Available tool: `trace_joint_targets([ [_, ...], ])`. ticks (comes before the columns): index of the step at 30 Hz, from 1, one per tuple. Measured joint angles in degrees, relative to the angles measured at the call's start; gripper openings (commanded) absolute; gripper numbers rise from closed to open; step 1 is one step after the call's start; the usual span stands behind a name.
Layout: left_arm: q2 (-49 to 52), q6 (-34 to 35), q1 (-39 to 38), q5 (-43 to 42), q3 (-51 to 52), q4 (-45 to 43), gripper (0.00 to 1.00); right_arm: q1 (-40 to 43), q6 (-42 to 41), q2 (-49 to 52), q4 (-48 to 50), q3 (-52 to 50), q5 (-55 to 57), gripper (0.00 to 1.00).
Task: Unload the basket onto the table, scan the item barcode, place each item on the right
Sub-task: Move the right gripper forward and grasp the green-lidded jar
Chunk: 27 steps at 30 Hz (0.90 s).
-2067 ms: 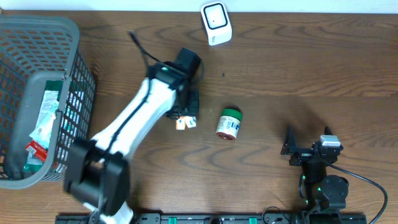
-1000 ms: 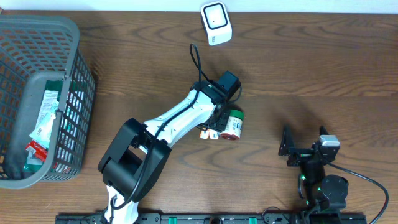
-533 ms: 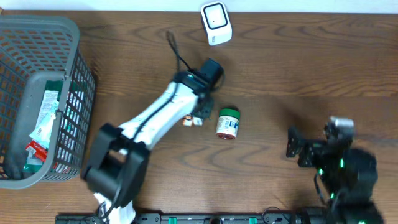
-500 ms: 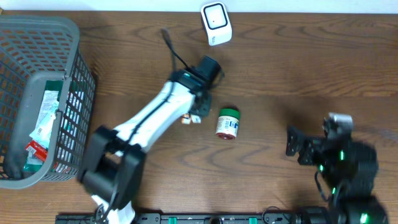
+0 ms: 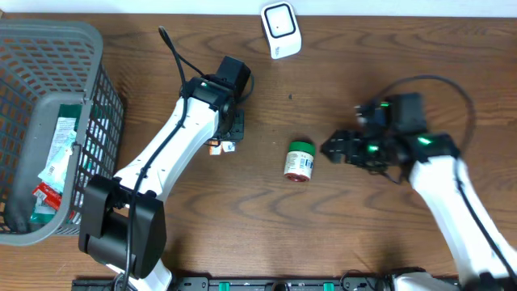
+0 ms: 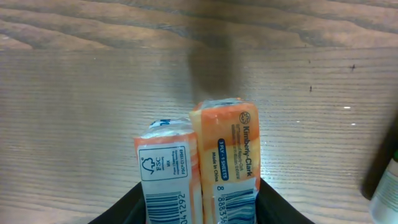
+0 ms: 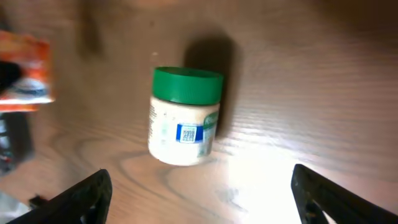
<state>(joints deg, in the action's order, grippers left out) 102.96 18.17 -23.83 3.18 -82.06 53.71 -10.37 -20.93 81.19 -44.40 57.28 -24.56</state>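
The left gripper (image 6: 199,202) was pinched on two orange-and-white tissue packs side by side, its black fingers (image 6: 127,205) pressing on either side of the pair's lower end. The orange face read "Kimberly-Clark" and "Made in China", with a line ending in "SHEETS" above it. A barcode starting with 8 ran off the bottom edge. The white face beside it carried an FSC tree mark and a second barcode, cut off by the frame.

From overhead, the packs hung over the bare wooden table (image 5: 363,73), left of centre. They were well short of the white barcode scanner (image 5: 279,30) standing at the far edge.

A small jar (image 5: 299,159) with a green lid lay on its side near the middle of the table. Its pale label had a blue patch too blurred to read. The right gripper (image 5: 329,149) hovered just beside the jar with its fingers spread wide and nothing between them. A grey plastic basket (image 5: 97,89) holding packaged goods stood at the left.
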Motion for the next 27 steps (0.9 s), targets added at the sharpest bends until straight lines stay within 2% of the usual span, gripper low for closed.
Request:
trace_joint_targets([
  [5,0.0,0.0,0.0,0.0,0.0,0.0,0.45,-7.5,-5.7,7.1,7.1,0.0,2.9,0.90],
  [12,0.0,0.0,0.0,0.0,0.0,0.0,0.45,-13.0,-10.5,10.6,9.4,0.0,10.5,0.88],
  [15,0.0,0.0,0.0,0.0,0.0,-0.1,0.45,-15.8,-11.5,13.1,12.0,0.0,12.5,0.83],
  [20,0.0,0.0,0.0,0.0,0.0,-0.1,0.45,-19.7,-13.2,17.5,12.8,0.0,16.0,0.64],
  [25,0.0,0.0,0.0,0.0,0.0,-0.1,0.45,-20.1,-12.9,17.5,11.4,0.2,19.5,0.43],
  [27,0.0,0.0,0.0,0.0,0.0,-0.1,0.45,-19.8,-11.8,17.2,10.1,0.4,20.7,0.43],
])
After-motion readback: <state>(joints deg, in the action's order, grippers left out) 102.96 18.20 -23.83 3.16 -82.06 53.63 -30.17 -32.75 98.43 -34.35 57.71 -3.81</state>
